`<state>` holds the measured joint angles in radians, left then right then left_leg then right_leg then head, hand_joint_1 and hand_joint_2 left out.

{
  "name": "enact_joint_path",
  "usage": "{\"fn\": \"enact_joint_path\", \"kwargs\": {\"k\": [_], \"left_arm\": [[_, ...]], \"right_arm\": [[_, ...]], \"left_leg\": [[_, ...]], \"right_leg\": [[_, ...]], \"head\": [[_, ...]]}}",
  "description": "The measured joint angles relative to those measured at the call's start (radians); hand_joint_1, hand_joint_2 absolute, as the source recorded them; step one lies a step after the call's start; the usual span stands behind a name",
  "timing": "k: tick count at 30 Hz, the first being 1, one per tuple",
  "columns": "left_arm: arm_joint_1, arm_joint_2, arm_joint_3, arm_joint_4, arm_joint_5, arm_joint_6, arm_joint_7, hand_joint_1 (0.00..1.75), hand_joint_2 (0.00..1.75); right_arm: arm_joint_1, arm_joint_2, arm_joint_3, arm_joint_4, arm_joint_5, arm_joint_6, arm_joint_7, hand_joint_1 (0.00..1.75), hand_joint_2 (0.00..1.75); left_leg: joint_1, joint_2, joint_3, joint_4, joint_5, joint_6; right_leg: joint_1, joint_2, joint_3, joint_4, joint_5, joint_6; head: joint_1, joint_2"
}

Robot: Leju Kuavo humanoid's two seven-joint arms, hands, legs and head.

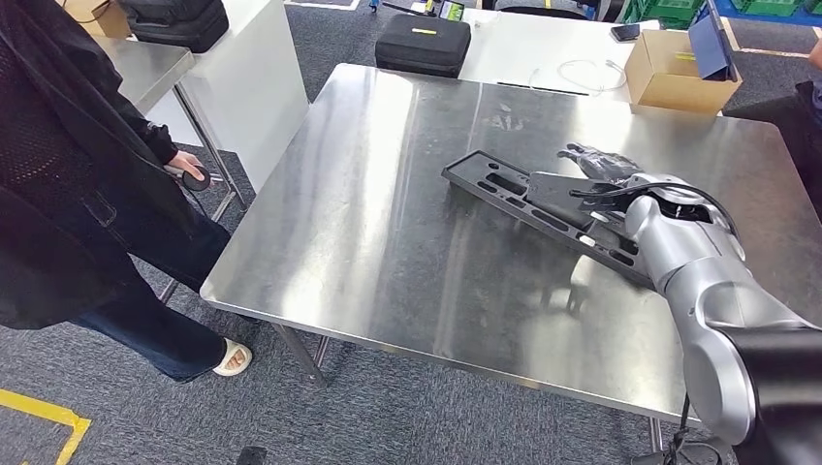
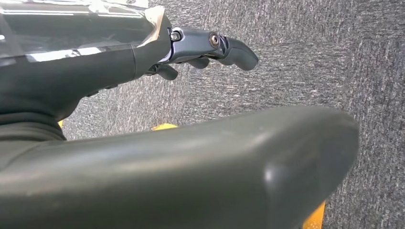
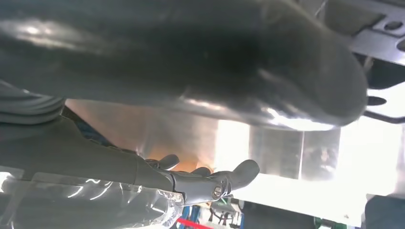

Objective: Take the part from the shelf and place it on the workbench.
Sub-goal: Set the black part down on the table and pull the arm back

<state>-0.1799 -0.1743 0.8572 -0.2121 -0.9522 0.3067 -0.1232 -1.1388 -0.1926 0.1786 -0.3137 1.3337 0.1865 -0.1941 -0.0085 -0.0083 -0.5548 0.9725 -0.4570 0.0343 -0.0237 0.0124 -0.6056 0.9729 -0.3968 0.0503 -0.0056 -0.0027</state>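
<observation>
The part point(image 1: 504, 189) is a long flat black piece with slots, lying at a slant on the steel workbench point(image 1: 388, 242), right of its middle. My right hand point(image 1: 599, 165) is over the part's far right end, fingers stretched out past it. In the right wrist view the right hand point(image 3: 205, 181) has its fingers spread away from the thick thumb with nothing between them, and the part's edge point(image 3: 377, 28) lies beyond the thumb. My left hand point(image 2: 210, 47) hangs over grey carpet, fingers loosely extended and holding nothing.
A person in black point(image 1: 68, 184) stands at the bench's left side, holding a small device point(image 1: 195, 178). Beyond the bench a cardboard box point(image 1: 674, 73) and a black case point(image 1: 424, 44) sit on a white table. Yellow tape point(image 1: 44, 412) marks the floor.
</observation>
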Motion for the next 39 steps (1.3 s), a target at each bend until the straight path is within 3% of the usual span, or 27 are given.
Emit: {"fn": "enact_joint_path", "kwargs": {"k": [9,15,19,22,25,28,34,39], "left_arm": [[-0.002,0.000,0.000,0.000,-0.002,0.000,0.000,0.00,0.00],[-0.003,-0.001,-0.009,0.000,-0.014,-0.004,0.000,0.00,0.00],[-0.002,-0.002,-0.014,0.000,-0.014,-0.004,-0.004,0.00,0.00],[0.000,-0.003,-0.015,0.000,-0.010,-0.003,-0.019,0.00,0.00],[0.010,-0.005,-0.015,0.000,-0.004,0.002,-0.034,0.00,0.00],[0.018,-0.006,-0.015,0.000,0.000,0.004,-0.045,0.00,0.00],[0.032,-0.007,-0.014,0.000,0.000,0.005,-0.053,0.00,0.00],[0.033,-0.007,-0.014,0.000,0.000,0.005,-0.054,0.00,0.00]], "right_arm": [[-0.017,0.000,0.023,0.000,0.010,-0.009,-0.004,0.00,0.00],[-0.042,-0.007,0.044,-0.007,0.024,-0.078,-0.029,0.00,0.00],[-0.040,-0.013,0.046,-0.025,0.015,-0.173,-0.013,0.00,0.00],[-0.014,-0.031,0.031,-0.062,-0.032,-0.390,0.066,0.00,0.00],[0.020,-0.065,-0.034,-0.098,-0.136,-0.628,0.105,0.00,0.00],[0.040,-0.111,-0.134,-0.113,-0.242,-0.755,0.092,0.00,0.00],[0.054,-0.229,-0.333,-0.116,-0.341,-0.806,0.051,0.00,0.00],[0.066,-0.267,-0.400,-0.116,-0.342,-0.814,0.046,0.00,0.00]], "left_leg": [[0.000,0.000,0.000,0.001,0.000,0.000],[0.000,0.000,0.000,0.001,0.000,0.000],[0.000,0.000,0.000,0.001,0.000,0.000],[0.000,-0.001,0.000,0.001,0.000,0.000],[0.000,-0.002,-0.001,0.002,-0.001,0.001],[0.000,-0.002,-0.002,0.004,-0.002,0.003],[-0.001,-0.003,-0.005,0.005,-0.004,0.006],[-0.001,0.001,-0.003,0.005,-0.006,0.008]], "right_leg": [[0.000,0.000,0.000,0.000,0.000,0.000],[0.000,0.000,0.000,0.000,0.000,0.000],[0.000,0.000,0.000,0.000,0.000,0.000],[0.000,-0.001,0.000,0.000,0.000,0.000],[0.000,-0.003,0.000,0.000,0.000,0.000],[0.000,-0.003,0.000,-0.001,0.000,0.001],[-0.001,-0.004,0.000,-0.001,0.000,0.001],[-0.002,0.000,0.000,-0.001,0.000,0.001]], "head": [[0.000,0.000],[0.000,0.000],[0.000,0.000],[0.000,0.000],[0.000,0.000],[0.000,0.000],[0.000,0.000],[0.000,0.000]]}}
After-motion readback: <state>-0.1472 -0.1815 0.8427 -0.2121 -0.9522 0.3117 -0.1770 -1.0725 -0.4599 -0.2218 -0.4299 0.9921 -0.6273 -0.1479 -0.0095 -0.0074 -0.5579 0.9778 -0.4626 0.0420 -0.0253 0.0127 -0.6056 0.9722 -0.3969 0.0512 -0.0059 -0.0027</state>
